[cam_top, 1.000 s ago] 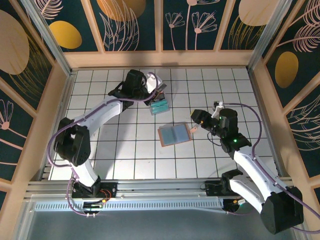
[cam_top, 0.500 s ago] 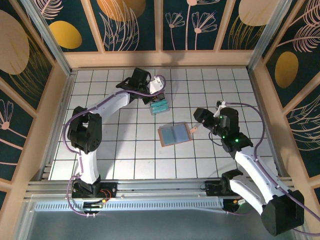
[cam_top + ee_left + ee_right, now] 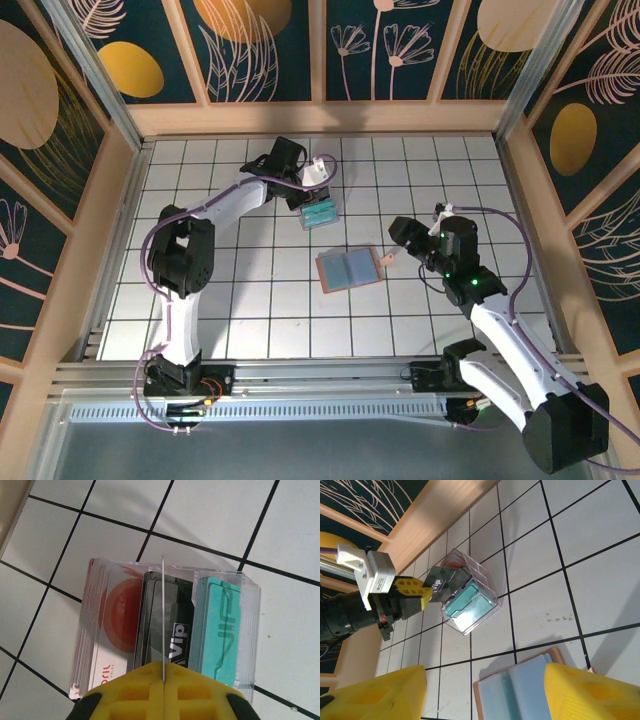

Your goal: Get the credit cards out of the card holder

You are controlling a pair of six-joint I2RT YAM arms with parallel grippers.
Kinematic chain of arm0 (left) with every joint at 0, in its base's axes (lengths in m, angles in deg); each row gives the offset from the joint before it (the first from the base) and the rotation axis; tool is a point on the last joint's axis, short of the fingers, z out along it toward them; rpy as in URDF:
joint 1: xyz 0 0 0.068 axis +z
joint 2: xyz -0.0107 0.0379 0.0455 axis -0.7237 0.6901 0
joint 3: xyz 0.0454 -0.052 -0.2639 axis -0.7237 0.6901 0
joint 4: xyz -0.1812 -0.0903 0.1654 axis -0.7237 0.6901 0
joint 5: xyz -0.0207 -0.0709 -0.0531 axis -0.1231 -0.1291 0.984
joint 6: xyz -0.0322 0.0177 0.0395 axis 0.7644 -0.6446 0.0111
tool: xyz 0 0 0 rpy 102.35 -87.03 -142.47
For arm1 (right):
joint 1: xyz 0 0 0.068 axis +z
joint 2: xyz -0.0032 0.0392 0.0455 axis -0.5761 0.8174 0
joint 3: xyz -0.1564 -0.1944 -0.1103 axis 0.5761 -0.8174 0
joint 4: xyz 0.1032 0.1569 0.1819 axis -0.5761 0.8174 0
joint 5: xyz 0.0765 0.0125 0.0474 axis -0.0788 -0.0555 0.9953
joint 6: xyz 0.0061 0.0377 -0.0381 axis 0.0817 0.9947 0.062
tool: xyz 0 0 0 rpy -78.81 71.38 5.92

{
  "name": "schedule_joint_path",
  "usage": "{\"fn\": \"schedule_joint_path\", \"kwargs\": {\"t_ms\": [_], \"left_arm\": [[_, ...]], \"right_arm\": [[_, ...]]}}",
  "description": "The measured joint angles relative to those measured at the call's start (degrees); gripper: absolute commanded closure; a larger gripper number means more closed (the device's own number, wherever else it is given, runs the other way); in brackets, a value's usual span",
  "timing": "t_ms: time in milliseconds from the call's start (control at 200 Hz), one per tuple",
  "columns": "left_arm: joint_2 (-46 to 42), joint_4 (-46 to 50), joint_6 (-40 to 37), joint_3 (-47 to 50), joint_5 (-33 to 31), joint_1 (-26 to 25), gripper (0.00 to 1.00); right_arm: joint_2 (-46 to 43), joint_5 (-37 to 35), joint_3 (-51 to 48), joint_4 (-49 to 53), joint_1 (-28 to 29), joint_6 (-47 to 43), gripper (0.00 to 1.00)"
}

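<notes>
The left claw (image 3: 163,666) was clamped shut on a black card (image 3: 444,579), held just over the clear box (image 3: 486,584) of red, black and teal cards. The card holder (image 3: 348,268) lay open near the middle of the counter (image 3: 250,290). The right claw (image 3: 400,238) stood partly open and empty just beside its strap tab.

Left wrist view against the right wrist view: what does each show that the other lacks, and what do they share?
Left wrist: the red, black and teal card stacks face-on. Right wrist: the open card holder, beneath the open right gripper. Shared: the left gripper pinching a card over the clear box, on the tiled table.
</notes>
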Motion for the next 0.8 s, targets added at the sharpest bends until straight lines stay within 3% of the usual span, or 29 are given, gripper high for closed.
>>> {"fn": "schedule_joint_path", "kwargs": {"t_ms": [565,696,801], "left_arm": [[6.4,4.8,-2.1,-6.8,-1.1,0.2,0.99],[6.7,5.8,-2.4,-7.3,-1.3,0.3,0.83],[6.9,6.8,-2.6,-7.6,-1.5,0.3,0.78]], "right_arm": [[-0.7,0.0,0.0,0.0,0.1,0.2,0.37],[-0.7,0.0,0.0,0.0,0.2,0.2,0.37],[-0.7,0.0,0.0,0.0,0.3,0.2,0.37]]}}
